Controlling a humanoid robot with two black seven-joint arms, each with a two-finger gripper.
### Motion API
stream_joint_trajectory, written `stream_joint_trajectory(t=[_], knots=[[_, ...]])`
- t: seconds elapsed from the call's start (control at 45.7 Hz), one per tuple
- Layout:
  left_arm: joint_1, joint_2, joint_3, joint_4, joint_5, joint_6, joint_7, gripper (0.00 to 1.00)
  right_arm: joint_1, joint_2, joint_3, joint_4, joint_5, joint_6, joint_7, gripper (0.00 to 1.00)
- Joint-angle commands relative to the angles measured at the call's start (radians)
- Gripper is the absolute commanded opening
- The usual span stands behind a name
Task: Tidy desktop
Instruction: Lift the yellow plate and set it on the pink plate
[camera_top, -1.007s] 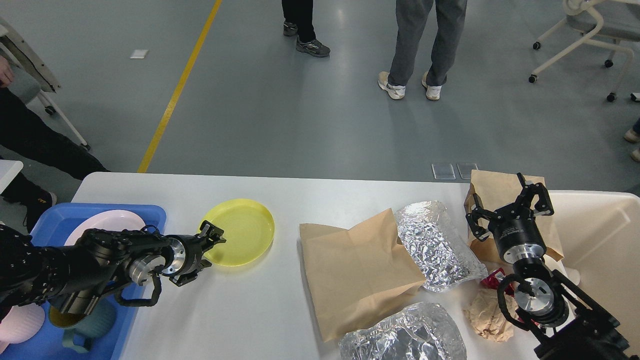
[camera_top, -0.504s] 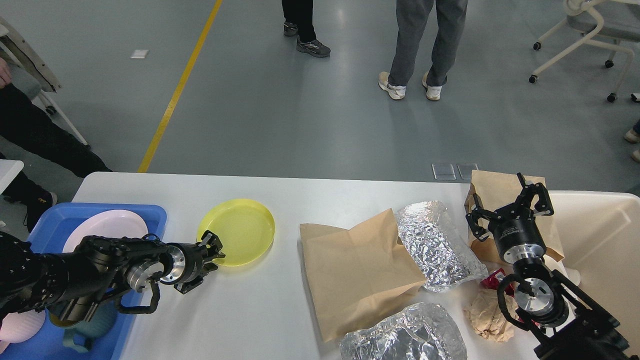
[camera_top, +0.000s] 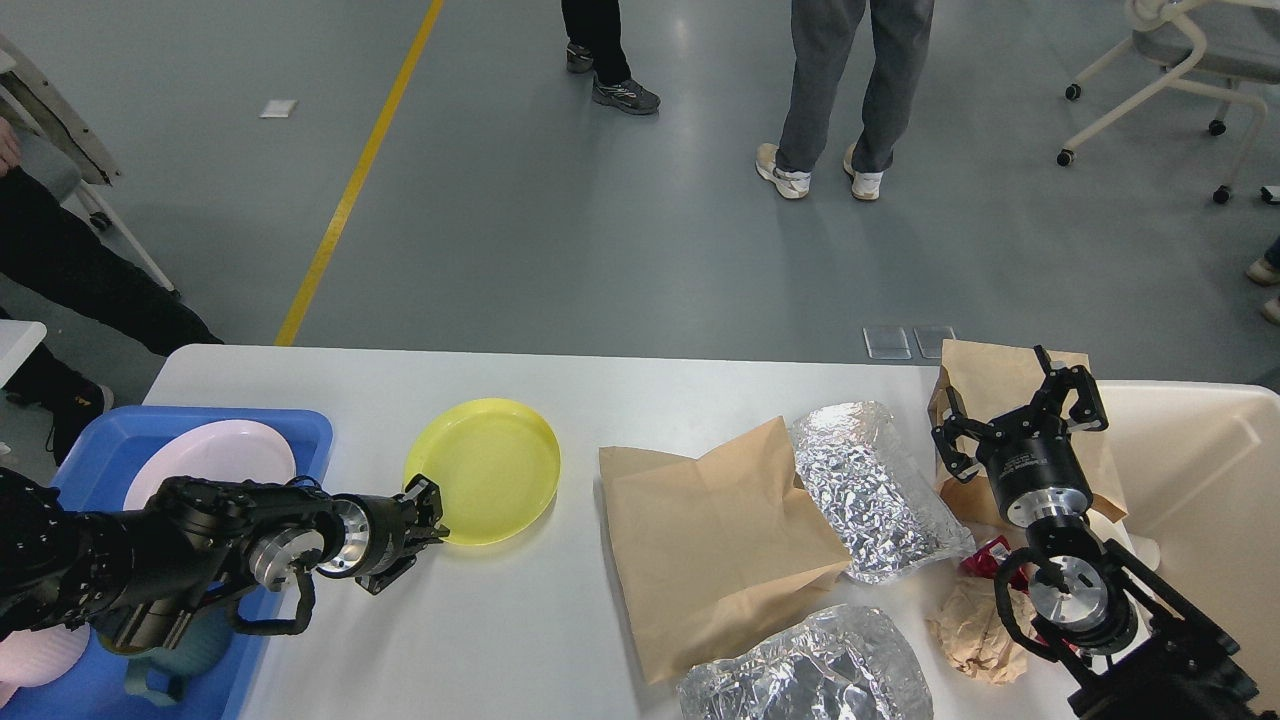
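The white desktop (camera_top: 620, 390) holds a yellow plate (camera_top: 485, 468), a large brown paper bag (camera_top: 715, 545), two crumpled foil wraps (camera_top: 870, 490) (camera_top: 810, 670), a smaller brown bag (camera_top: 995, 375), crumpled brown paper (camera_top: 972, 630) and a red wrapper (camera_top: 990, 555). My left gripper (camera_top: 420, 525) is at the plate's near-left rim; its dark fingers cannot be told apart. My right gripper (camera_top: 1012, 412) is open and empty, fingers spread over the smaller brown bag.
A blue tray (camera_top: 300, 425) at the left holds a pink plate (camera_top: 215, 462), a teal cup (camera_top: 190, 645) and a pink cup (camera_top: 30, 655). A cream bin (camera_top: 1200, 470) stands at the right edge. People stand on the floor beyond the table.
My left gripper has slid nearer along the yellow plate's left rim, and the plate has shifted slightly right. The right arm has not moved.
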Motion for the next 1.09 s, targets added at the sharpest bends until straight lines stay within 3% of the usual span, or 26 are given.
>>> stream_joint_trajectory(t=[0.0, 0.219, 0.372, 0.591, 0.766, 0.854, 0.942, 1.073], knots=[[-0.012, 0.013, 0.016, -0.018, 0.000, -0.014, 0.000, 0.00, 0.000, 0.001, 0.000, 0.000, 0.000, 0.000, 0.000, 1.00], [-0.142, 0.120, 0.097, -0.169, 0.000, -0.090, 0.000, 0.00, 0.000, 0.001, 0.000, 0.000, 0.000, 0.000, 0.000, 1.00], [-0.298, 0.203, 0.197, -0.278, 0.000, -0.149, 0.005, 0.00, 0.000, 0.001, 0.000, 0.000, 0.000, 0.000, 0.000, 1.00], [-0.677, 0.311, 0.448, -0.486, -0.011, -0.242, 0.066, 0.00, 0.000, -0.001, 0.000, 0.000, 0.000, 0.000, 0.000, 1.00], [-0.979, 0.320, 0.645, -0.664, -0.050, -0.252, 0.066, 0.00, 0.000, -0.001, 0.000, 0.000, 0.000, 0.000, 0.000, 1.00], [-1.153, 0.306, 0.761, -0.723, -0.115, -0.314, 0.055, 0.00, -0.001, -0.001, 0.000, 0.000, 0.000, 0.000, 0.000, 1.00], [-1.228, 0.289, 0.815, -0.733, -0.158, -0.357, 0.054, 0.00, 0.000, -0.001, 0.000, 0.000, 0.000, -0.001, 0.000, 1.00], [-1.233, 0.266, 0.823, -0.729, -0.181, -0.359, 0.037, 0.00, 0.000, -0.001, 0.000, 0.000, 0.000, 0.000, 0.000, 1.00]])
